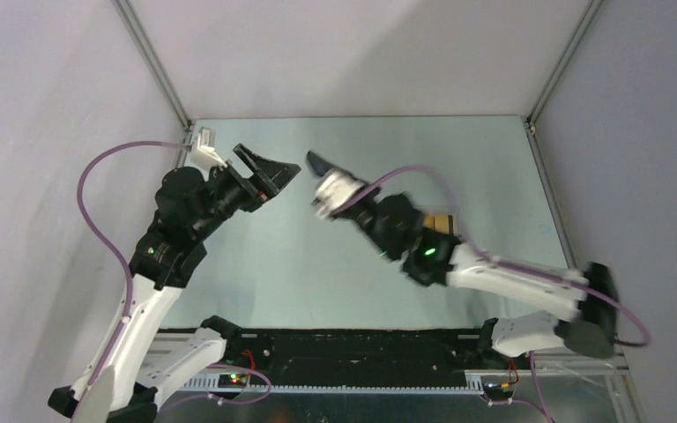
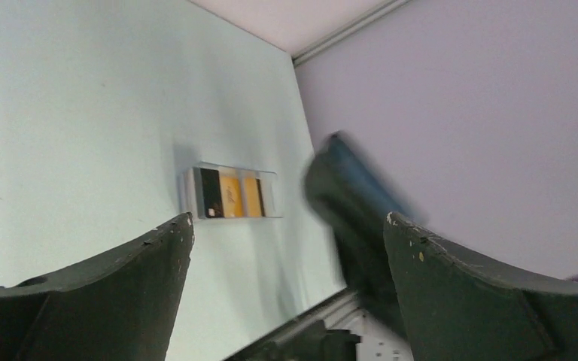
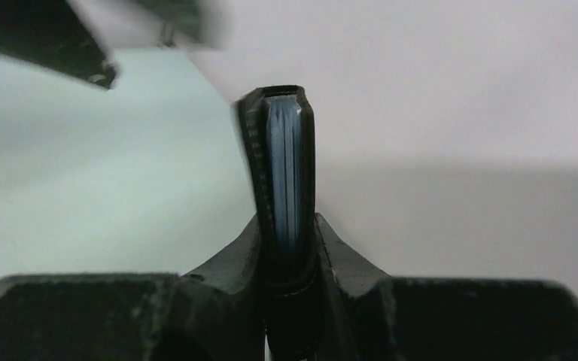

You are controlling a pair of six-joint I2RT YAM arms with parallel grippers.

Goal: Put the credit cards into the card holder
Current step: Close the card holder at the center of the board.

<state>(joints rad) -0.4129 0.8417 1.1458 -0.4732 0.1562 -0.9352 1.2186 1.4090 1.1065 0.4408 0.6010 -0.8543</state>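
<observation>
The black card holder (image 3: pixel 286 158), folded with its blue lining showing edge-on, stands upright between the fingers of my right gripper (image 3: pixel 287 219), which is shut on it. From above, the card holder (image 1: pixel 319 161) hangs over the middle of the table in my right gripper (image 1: pixel 326 174). My left gripper (image 1: pixel 269 172) faces it from the left, apart from it and open with nothing between its fingers. In the left wrist view the left gripper (image 2: pixel 287 218) frames the blurred card holder (image 2: pixel 354 203). The credit cards (image 2: pixel 229 193), orange-yellow and one dark, lie beyond on the table. From above, the credit cards (image 1: pixel 441 220) are partly hidden by my right arm.
The cards rest in a pale translucent tray (image 2: pixel 269 194) near the right side of the pale green table (image 1: pixel 317 282). Purple walls and metal frame posts (image 1: pixel 154 62) close in the back and sides. A black rail (image 1: pixel 361 352) runs along the near edge.
</observation>
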